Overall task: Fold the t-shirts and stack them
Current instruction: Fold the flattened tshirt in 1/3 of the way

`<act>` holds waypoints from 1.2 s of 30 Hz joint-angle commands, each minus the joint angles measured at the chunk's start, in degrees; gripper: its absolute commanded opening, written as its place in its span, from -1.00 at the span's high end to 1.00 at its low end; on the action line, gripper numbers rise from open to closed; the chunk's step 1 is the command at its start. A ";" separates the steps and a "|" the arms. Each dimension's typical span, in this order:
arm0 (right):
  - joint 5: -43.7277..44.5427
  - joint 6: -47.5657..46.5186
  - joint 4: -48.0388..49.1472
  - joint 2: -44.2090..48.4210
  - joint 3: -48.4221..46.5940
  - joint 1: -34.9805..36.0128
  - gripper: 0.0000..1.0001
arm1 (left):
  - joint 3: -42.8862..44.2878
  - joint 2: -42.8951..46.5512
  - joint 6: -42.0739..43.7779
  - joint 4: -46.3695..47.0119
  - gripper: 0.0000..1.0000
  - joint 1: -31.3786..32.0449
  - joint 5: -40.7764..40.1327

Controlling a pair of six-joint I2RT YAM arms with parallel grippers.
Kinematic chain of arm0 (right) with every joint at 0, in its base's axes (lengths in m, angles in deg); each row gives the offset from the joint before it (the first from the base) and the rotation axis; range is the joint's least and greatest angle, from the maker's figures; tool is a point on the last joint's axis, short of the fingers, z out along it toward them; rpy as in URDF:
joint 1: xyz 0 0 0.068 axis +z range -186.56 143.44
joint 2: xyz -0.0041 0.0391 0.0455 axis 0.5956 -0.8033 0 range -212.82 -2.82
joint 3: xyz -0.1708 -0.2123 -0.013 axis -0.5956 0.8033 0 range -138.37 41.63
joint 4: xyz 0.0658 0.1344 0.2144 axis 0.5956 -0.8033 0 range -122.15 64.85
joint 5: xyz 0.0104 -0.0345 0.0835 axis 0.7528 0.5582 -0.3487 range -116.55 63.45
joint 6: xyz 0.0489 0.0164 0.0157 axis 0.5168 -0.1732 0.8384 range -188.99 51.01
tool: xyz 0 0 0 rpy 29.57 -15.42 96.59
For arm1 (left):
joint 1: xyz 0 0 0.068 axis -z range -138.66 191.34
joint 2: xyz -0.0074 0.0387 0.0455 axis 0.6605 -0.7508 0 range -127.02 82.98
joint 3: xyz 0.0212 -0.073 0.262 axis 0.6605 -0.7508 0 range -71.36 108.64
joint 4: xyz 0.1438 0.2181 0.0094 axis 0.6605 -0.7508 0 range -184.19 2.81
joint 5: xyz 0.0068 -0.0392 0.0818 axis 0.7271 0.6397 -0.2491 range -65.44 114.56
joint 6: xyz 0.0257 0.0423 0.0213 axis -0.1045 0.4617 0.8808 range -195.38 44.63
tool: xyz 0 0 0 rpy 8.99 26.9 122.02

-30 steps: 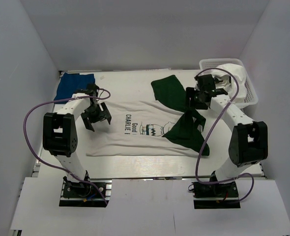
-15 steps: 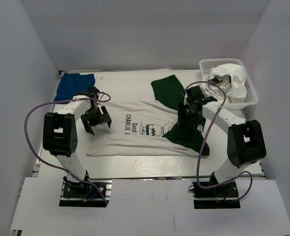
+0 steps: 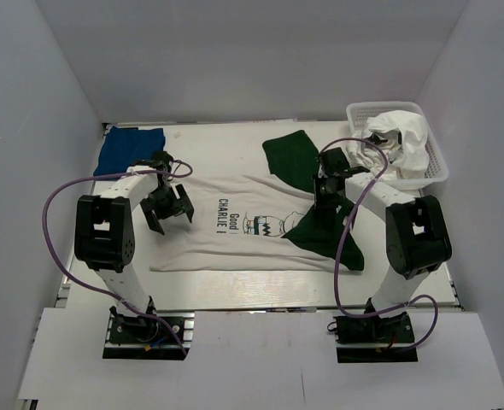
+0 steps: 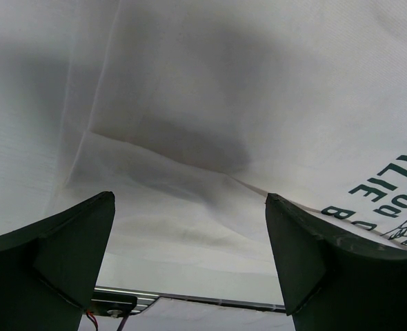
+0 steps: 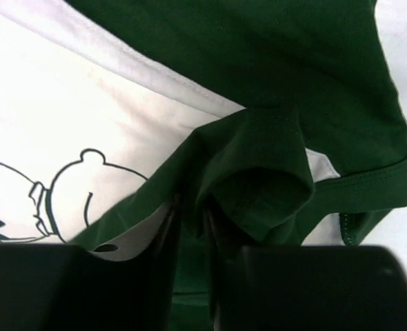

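The white tee point(image 3: 235, 232) with dark green sleeves and a cartoon print lies spread across the table's middle. Its near green sleeve point(image 3: 322, 229) is folded over the body, and the far sleeve point(image 3: 290, 157) lies flat behind. My right gripper point(image 3: 327, 190) is down on that folded sleeve. In the right wrist view its jaws point(image 5: 192, 214) stand close together with a bunched fold of the green sleeve point(image 5: 272, 158) pinched between them. My left gripper point(image 3: 168, 207) hovers open over the tee's left part, with only white cloth point(image 4: 224, 103) under the wide gap point(image 4: 190, 200). The royal-blue tee point(image 3: 129, 147) lies at the far left corner.
A white basket point(image 3: 441, 164) at the far right holds a crumpled white cloth point(image 3: 401, 135). White walls close the table in on the left, right and back. The table's metal front rail point(image 4: 190, 298) shows below the tee's hem.
My right gripper moved left and toward me from beside the basket onto the folded green sleeve, and its jaws closed on the cloth. The left arm barely moved.
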 commanded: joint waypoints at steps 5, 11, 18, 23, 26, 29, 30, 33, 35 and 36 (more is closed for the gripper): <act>-3.29 2.90 -4.27 0.71 -2.96 -0.17 0.90 | 0.61 0.92 0.29 0.09 -0.99 -0.04 0.21; -9.79 6.59 -7.69 -0.42 -10.92 -0.44 1.00 | 1.13 0.39 0.29 0.09 -0.99 -0.04 0.21; -10.93 11.86 -14.10 -7.88 -24.12 -2.36 1.00 | 1.66 0.39 0.29 0.09 -0.99 -0.04 -0.32; -16.99 15.38 -17.20 -12.73 -29.58 -4.12 1.00 | 1.66 -1.27 0.29 -0.44 -0.99 -0.04 -0.84; -20.86 14.34 -15.79 -13.96 -29.85 -4.65 0.47 | 2.19 -1.80 0.29 -0.44 -0.99 -0.04 -0.84; -23.15 11.35 -14.83 -14.05 -29.67 -4.74 -0.08 | 2.71 -1.81 0.29 -0.44 -0.99 -0.04 -0.84; -23.24 10.65 -14.56 -12.83 -29.58 -4.74 -0.14 | 2.72 -2.33 0.29 -0.96 -0.99 -0.04 -0.84; -22.28 6.78 -15.26 -10.28 -28.36 -4.66 -0.31 | 3.24 -2.33 0.81 -0.96 -0.99 -0.04 -0.84; -18.43 4.67 -17.28 -8.35 -25.73 -4.74 -0.39 | 3.24 -2.33 0.81 -0.96 -0.99 -0.04 -0.84; -17.45 3.88 -17.63 -7.64 -23.37 -5.18 -0.40 | 3.24 -2.33 0.81 -0.96 -0.99 -0.04 -0.84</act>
